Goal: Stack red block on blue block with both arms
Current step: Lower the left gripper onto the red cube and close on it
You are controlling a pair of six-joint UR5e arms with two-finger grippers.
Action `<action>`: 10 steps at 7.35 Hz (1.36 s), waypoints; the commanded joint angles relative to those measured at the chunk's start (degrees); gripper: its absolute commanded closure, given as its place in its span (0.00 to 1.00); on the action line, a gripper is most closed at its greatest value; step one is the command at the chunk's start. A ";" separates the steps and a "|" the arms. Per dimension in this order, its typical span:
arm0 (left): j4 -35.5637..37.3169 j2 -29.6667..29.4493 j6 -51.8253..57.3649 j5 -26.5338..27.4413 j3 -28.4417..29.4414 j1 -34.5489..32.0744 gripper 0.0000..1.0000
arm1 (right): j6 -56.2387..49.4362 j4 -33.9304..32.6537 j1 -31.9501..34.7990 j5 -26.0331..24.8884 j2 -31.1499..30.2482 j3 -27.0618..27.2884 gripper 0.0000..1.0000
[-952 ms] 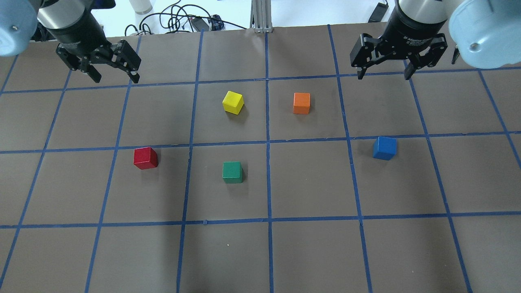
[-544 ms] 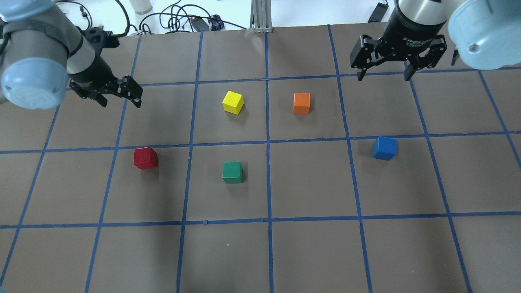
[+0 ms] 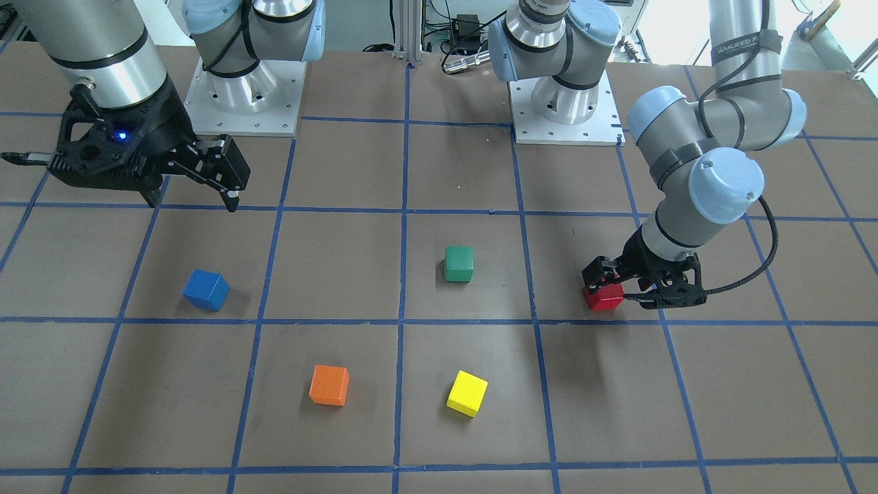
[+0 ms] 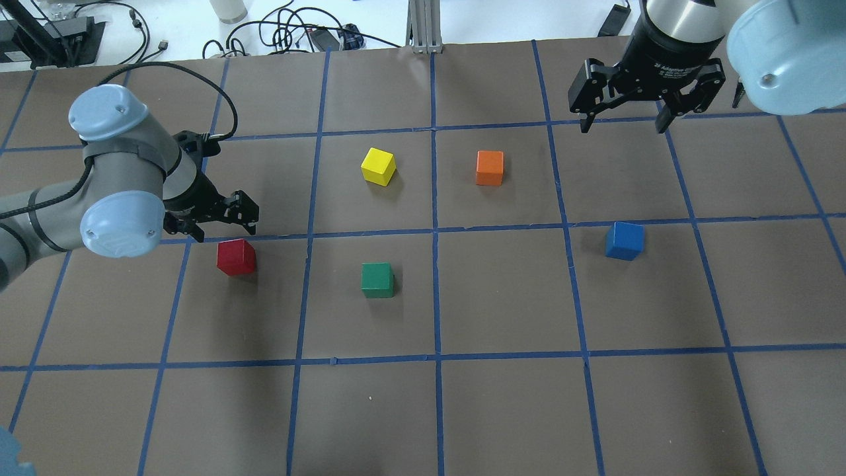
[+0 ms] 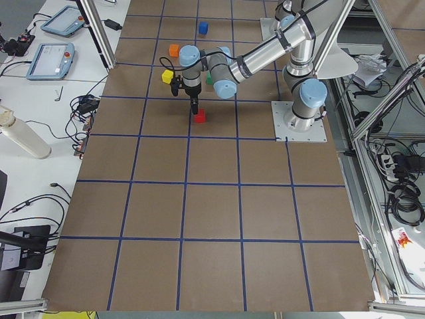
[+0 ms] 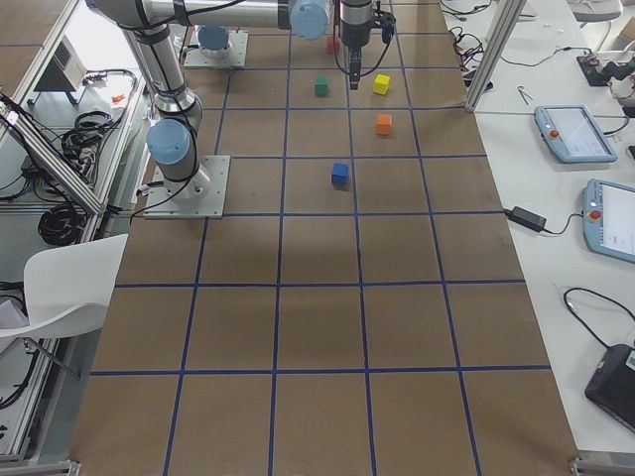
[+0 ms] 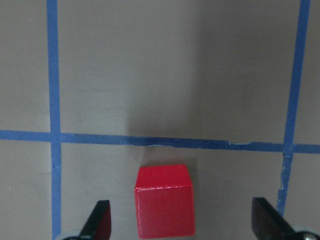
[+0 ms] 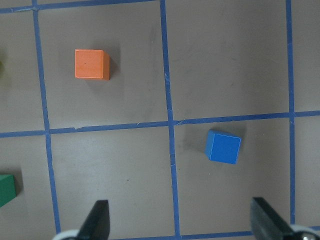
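1. Closing off-centre is the first risk. The left claw (image 4: 225, 233) is spread wide and empty, just over the small matte red cube (image 4: 236, 257). This cube sits on the brown, blue-taped bench (image 4: 502, 410), in its left half, about midway between the robot's edge and the operators' edge. In the left wrist view the cube is nearer one finger than the other, so one pad would likely touch first and shove or twist it.
2. Descending too little would leave a pinch on the top rim only, and the cube could slip out mid-carry.
3. The small matte blue cube (image 4: 624, 240) lies well apart, in the bench's right half. The right claw (image 4: 622, 125) hangs high above that half, wide and empty. If the cube is handed over, a mistimed release could drop it, or the arms could clash.
4. A low carry could clip the small green cube (image 4: 377, 280) lying between the two.
5. The blue cube sits slightly askew to the tape lines, so an unaligned placement may tip off.
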 commanded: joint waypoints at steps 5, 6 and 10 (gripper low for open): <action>7.56 -2.92 -0.14 4.49 -4.57 0.06 0.43 | 0.25 0.07 0.05 -0.01 -0.09 0.00 0.00; 7.57 -2.83 -0.13 5.20 -4.57 -0.11 0.66 | 0.33 0.07 0.05 0.00 -0.09 0.00 0.00; 3.57 -1.26 -0.92 6.44 3.03 -3.87 0.88 | 0.42 0.07 0.05 0.00 -0.09 0.00 0.00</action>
